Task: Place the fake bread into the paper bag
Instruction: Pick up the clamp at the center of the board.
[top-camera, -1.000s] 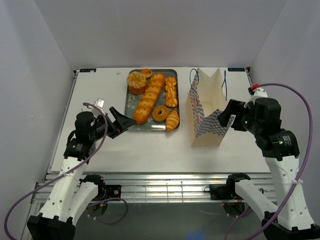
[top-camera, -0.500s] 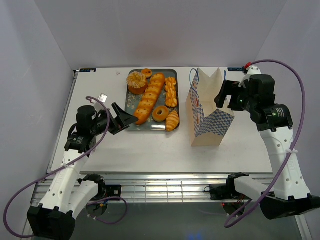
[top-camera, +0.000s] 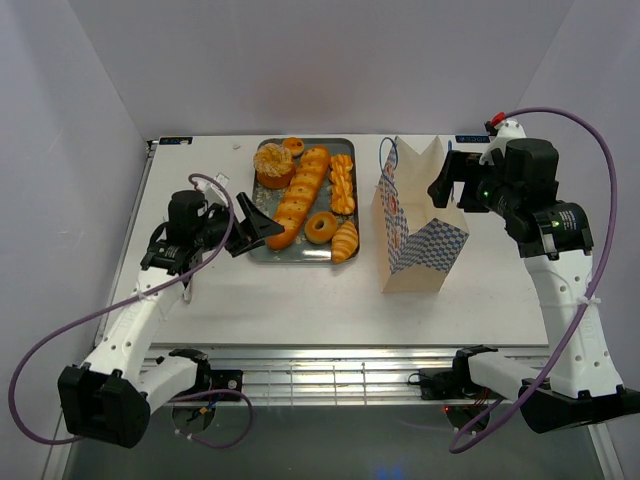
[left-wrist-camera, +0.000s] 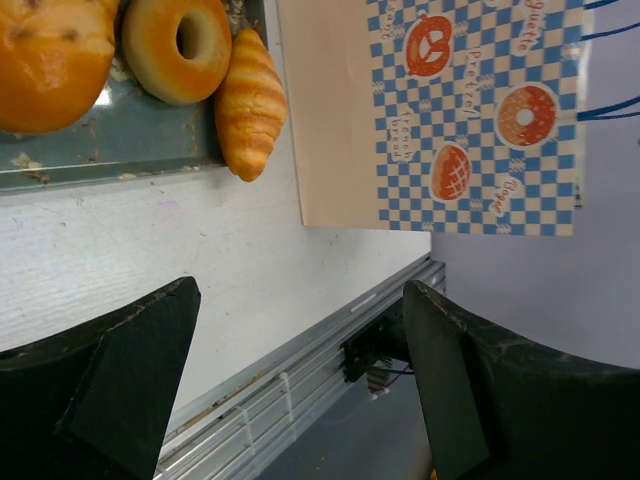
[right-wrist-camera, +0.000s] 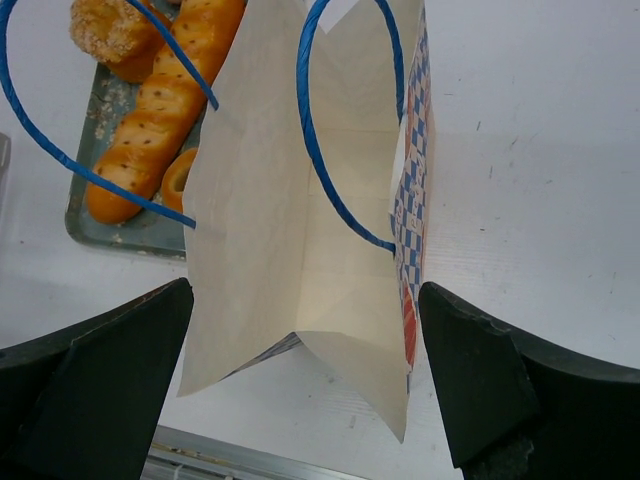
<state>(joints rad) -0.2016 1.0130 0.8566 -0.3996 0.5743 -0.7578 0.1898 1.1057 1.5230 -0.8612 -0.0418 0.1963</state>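
Note:
The fake bread lies on a grey tray: baguette (top-camera: 298, 195), twisted stick (top-camera: 342, 183), donut (top-camera: 321, 227), croissant (top-camera: 345, 241), cupcake (top-camera: 273, 165) and small tart (top-camera: 292, 146). The paper bag (top-camera: 415, 225) stands upright to the tray's right, mouth open. My left gripper (top-camera: 265, 228) is open at the tray's left edge, beside the baguette's near end. In the left wrist view the donut (left-wrist-camera: 177, 45), croissant (left-wrist-camera: 250, 105) and bag (left-wrist-camera: 440, 110) lie beyond the empty left gripper (left-wrist-camera: 300, 300). My right gripper (top-camera: 445, 185) is open over the bag's right rim. The right wrist view looks down into the bag (right-wrist-camera: 270, 200).
The grey tray (top-camera: 300, 252) sits at the table's middle back. White walls close in the left, back and right sides. The metal front rail (left-wrist-camera: 300, 370) marks the table's near edge. The bag's blue cord handles (right-wrist-camera: 310, 130) arch over its mouth.
My left gripper has moved right and away from me, up to the tray's edge. My right gripper has risen from the bag's lower right side to over its rim and opened slightly wider.

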